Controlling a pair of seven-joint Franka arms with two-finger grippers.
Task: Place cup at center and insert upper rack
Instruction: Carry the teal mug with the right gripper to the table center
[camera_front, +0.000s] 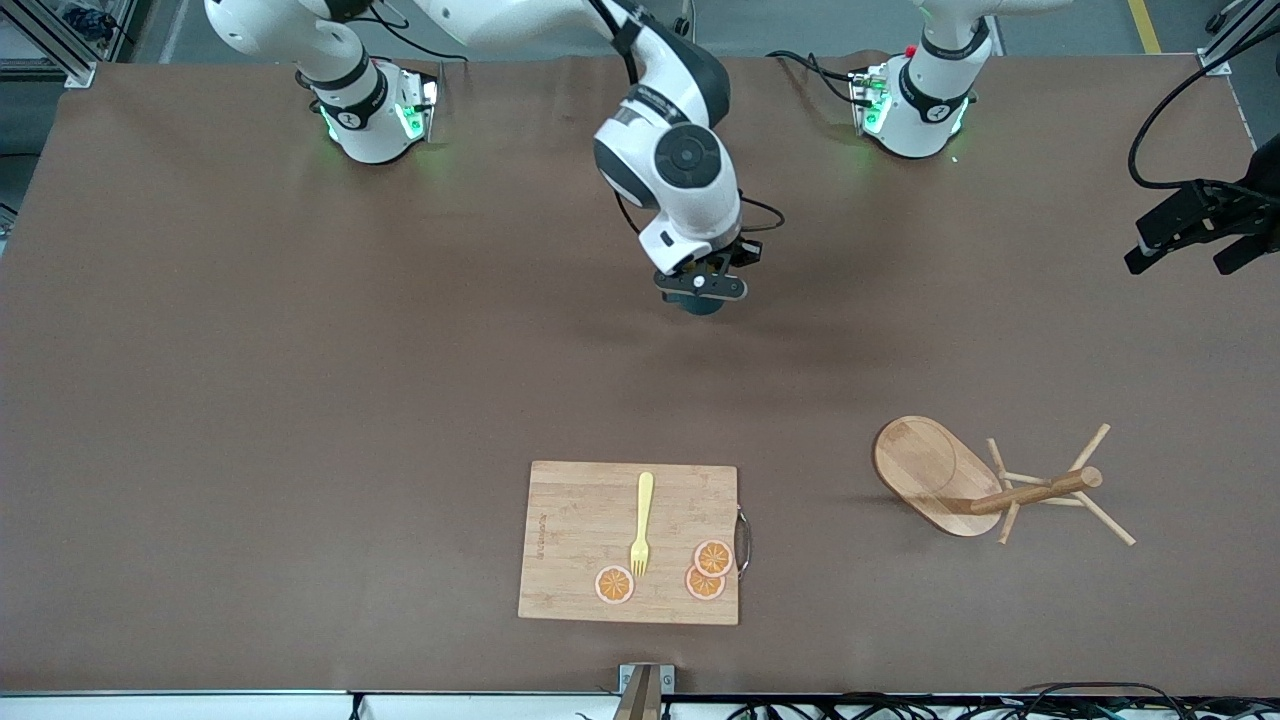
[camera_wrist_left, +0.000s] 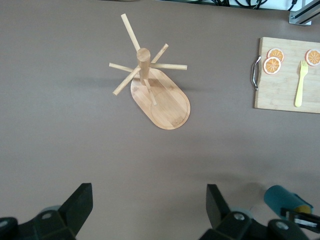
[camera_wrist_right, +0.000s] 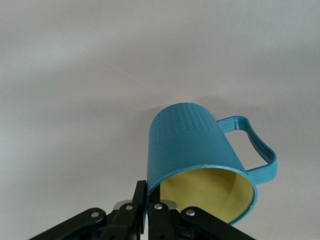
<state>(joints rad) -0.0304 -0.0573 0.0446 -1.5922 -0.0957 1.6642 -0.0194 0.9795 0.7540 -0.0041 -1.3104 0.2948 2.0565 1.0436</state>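
The teal cup (camera_wrist_right: 192, 145), yellow inside, hangs tilted in my right gripper (camera_wrist_right: 148, 192), which is shut on its rim, one finger inside and one outside. In the front view the right gripper (camera_front: 700, 285) holds the cup (camera_front: 697, 304) low over the middle of the table. The cup also shows in the left wrist view (camera_wrist_left: 286, 199). The wooden mug tree (camera_front: 935, 478) stands on its oval base toward the left arm's end, nearer to the front camera. It also shows in the left wrist view (camera_wrist_left: 162, 97). My left gripper (camera_front: 1180, 260) is open and empty (camera_wrist_left: 150, 195), up over that end of the table.
A rectangular bamboo cutting board (camera_front: 575, 545) lies near the front edge. It carries a yellow fork (camera_front: 641, 525) and three orange slices (camera_front: 706, 570). It also shows in the left wrist view (camera_wrist_left: 280, 95). Brown table surface lies between the cup and the mug tree.
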